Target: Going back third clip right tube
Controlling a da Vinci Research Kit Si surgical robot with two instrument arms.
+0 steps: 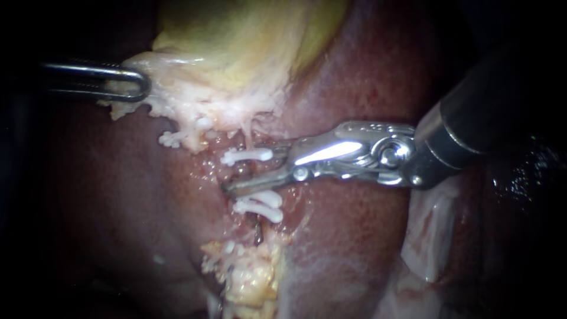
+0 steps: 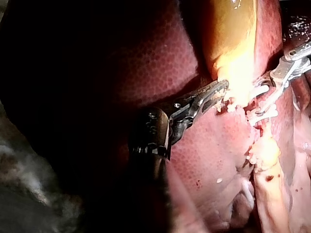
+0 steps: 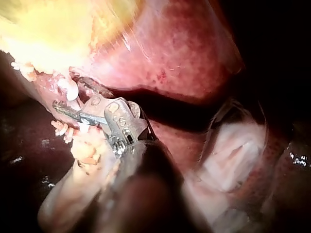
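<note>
My right instrument (image 1: pixel 254 170) comes in from the right, and its jaws stand open around the reddish tube (image 1: pixel 243 172) below the gallbladder. One white clip (image 1: pixel 248 156) lies between the jaws, and two more clips (image 1: pixel 261 204) lie just below them. In the right wrist view the same upper clip sits between the open jaws (image 3: pixel 65 109). My left instrument (image 1: pixel 127 88) enters from the left, its jaws shut on the pale edge of the yellow gallbladder (image 1: pixel 236 47). The left wrist view shows that hold (image 2: pixel 221 93).
Dark red liver (image 1: pixel 118 195) surrounds the site. A further white clip (image 1: pixel 171 140) sits on the pale tissue to the left. Yellowish fatty tissue (image 1: pixel 248 277) lies below the clips. Pale membrane (image 1: pixel 431 230) hangs under the right shaft.
</note>
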